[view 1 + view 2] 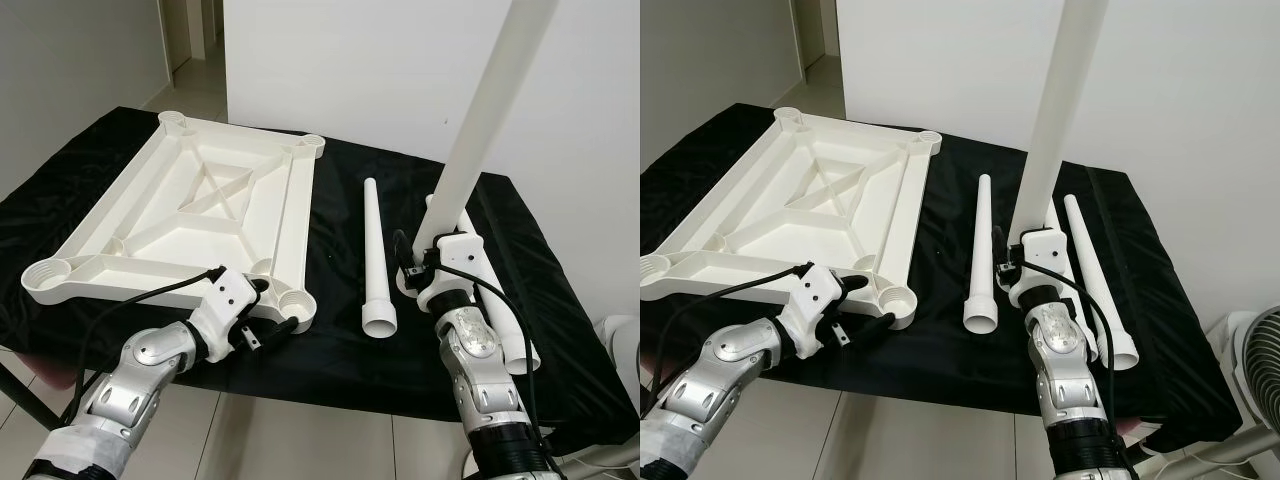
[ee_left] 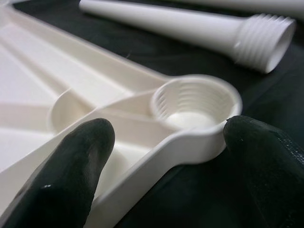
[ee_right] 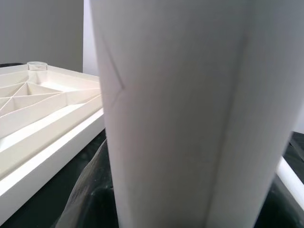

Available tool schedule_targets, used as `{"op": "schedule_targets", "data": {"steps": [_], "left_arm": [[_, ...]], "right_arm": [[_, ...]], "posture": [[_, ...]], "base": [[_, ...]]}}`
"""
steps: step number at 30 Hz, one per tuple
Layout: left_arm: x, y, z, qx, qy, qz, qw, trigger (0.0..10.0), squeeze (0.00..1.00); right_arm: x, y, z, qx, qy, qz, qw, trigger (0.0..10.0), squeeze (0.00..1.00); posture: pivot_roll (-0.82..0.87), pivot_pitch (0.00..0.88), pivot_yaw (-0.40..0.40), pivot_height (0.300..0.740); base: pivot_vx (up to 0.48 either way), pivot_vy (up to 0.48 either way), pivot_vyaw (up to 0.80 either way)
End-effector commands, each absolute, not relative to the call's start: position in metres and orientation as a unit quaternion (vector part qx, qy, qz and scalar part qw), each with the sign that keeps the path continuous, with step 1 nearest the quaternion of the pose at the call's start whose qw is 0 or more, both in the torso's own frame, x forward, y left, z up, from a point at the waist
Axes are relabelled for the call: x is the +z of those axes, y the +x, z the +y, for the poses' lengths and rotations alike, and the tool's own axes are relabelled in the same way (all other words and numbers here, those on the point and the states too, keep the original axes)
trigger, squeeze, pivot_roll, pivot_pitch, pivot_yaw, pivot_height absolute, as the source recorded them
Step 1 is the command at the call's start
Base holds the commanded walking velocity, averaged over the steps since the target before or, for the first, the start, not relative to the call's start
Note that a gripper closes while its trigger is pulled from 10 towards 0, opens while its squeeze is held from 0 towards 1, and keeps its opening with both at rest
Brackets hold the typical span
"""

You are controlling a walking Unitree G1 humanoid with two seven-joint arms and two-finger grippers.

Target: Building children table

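Nearest us, our left claw (image 1: 268, 322) straddles, fingers apart, the upturned tabletop's (image 1: 190, 205) threaded socket (image 2: 194, 102) at the worktop's (image 1: 340, 350) front edge, while our right claw (image 1: 418, 272) clamps an upright leg (image 1: 480, 120), which may tip and cross-thread.

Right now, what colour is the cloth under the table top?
Black cloth, clearest in the left eye view.

The upright leg (image 1: 478, 120) runs off the top edge, and it is between the right gripper's (image 1: 418, 268) fingers.
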State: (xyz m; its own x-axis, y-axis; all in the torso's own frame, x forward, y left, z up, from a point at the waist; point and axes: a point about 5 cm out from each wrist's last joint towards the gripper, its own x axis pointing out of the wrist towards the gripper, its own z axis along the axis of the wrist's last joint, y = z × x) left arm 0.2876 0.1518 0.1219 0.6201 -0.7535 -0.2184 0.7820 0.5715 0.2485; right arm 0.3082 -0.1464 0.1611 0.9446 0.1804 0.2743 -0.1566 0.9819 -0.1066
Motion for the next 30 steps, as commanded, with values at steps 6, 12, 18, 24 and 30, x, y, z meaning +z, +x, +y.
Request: {"op": "schedule_targets", "data": {"steps": [6, 12, 18, 24, 30], "left_arm": [[0.112, 0.294, 0.155, -0.468, 0.200, 0.088, 0.856, 10.0, 0.00], [0.106, 0.300, 0.149, -0.478, 0.244, 0.111, 0.837, 10.0, 0.00], [0.103, 0.296, 0.135, -0.531, 0.246, 0.122, 0.802, 10.0, 0.00], [0.111, 0.293, 0.111, -0.573, 0.213, 0.099, 0.785, 10.0, 0.00], [0.115, 0.287, 0.080, -0.600, 0.185, 0.069, 0.776, 10.0, 0.00]], "right_arm": [[0.165, 0.307, -0.148, 0.082, -0.044, -0.148, 0.985, 10.0, 0.00], [0.166, 0.307, -0.150, 0.078, -0.045, -0.151, 0.984, 10.0, 0.00], [0.167, 0.308, -0.148, 0.078, -0.045, -0.153, 0.984, 10.0, 0.00], [0.168, 0.308, -0.149, 0.077, -0.044, -0.154, 0.984, 10.0, 0.00], [0.168, 0.308, -0.151, 0.072, -0.040, -0.153, 0.985, 10.0, 0.00]], "posture": [[-0.02, 0.000, -0.083, 0.740], [-0.02, 0.000, -0.081, 0.740], [-0.02, 0.000, -0.078, 0.740], [-0.03, 0.000, -0.073, 0.740], [-0.03, 0.000, -0.066, 0.740]], "base": [[0.000, 0.000, 0.00], [0.000, 0.000, 0.00], [0.000, 0.000, 0.00], [0.000, 0.000, 0.00], [0.000, 0.000, 0.00]]}}
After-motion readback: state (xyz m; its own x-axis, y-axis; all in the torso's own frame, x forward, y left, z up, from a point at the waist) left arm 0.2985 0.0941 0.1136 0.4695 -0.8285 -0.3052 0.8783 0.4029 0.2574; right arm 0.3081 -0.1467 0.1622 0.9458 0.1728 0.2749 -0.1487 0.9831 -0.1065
